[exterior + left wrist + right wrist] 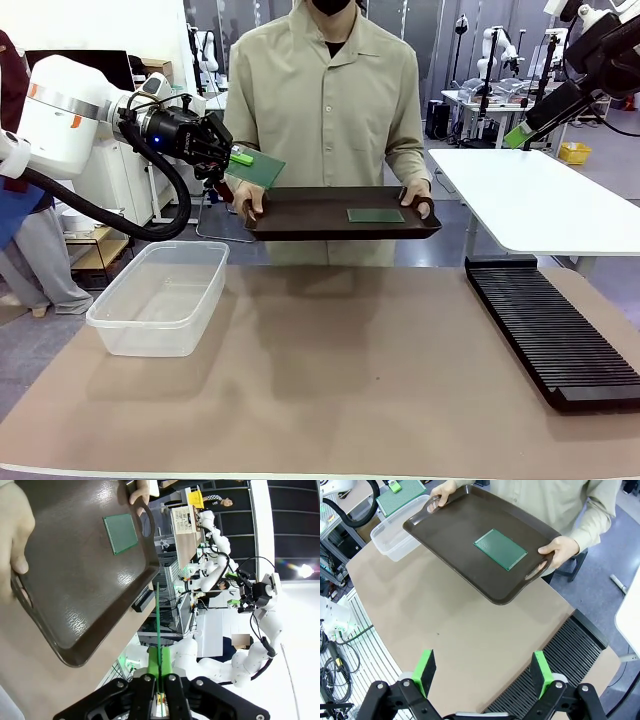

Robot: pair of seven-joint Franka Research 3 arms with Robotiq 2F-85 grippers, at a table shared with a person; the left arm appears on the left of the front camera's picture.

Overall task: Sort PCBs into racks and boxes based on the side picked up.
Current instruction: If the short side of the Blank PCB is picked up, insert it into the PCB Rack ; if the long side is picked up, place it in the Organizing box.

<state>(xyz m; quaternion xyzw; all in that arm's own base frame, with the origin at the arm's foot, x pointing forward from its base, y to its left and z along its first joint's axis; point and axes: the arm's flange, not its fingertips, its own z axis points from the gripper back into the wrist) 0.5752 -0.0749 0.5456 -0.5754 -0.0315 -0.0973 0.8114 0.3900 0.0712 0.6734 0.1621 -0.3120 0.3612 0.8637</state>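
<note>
held PCB (258,165): sitting in the left gripper (238,156), upper left of the front view, clear of the brown tray (310,210) and just beside its left end; in the left wrist view it is showing edge-on (158,625), running straight up from between the pads.
left gripper state: fingers (150,662) closed flat on the held PCB, pinching it by one short end.
tray PCB (376,215): lying flat on the brown tray, right of centre, long axis running left-right in the front view; untouched.
key relation: the clear tub (150,330) is lying below the held PCB and nearer the camera, on the left of the table (340,370); the slotted rack (550,335) is lying far right, well apart. The left arm is the nearer one to the tub, so a drop there looks like a short move down; the rack would need a reach across.
face picked: the right wrist view is showing a dotted face up on the held PCB (400,495); not sure enough to call the bin.
right gripper (484,669): jaws standing wide, holding nothing; hanging high at upper right in the front view (520,133), looking down on the tray PCB (500,549) at frame centre.
person's hands (418,195): gripping both tray handles, holding the tray up over the far edge.
step, judged: one board lifted, placing it coming up; second board waiting.
</note>
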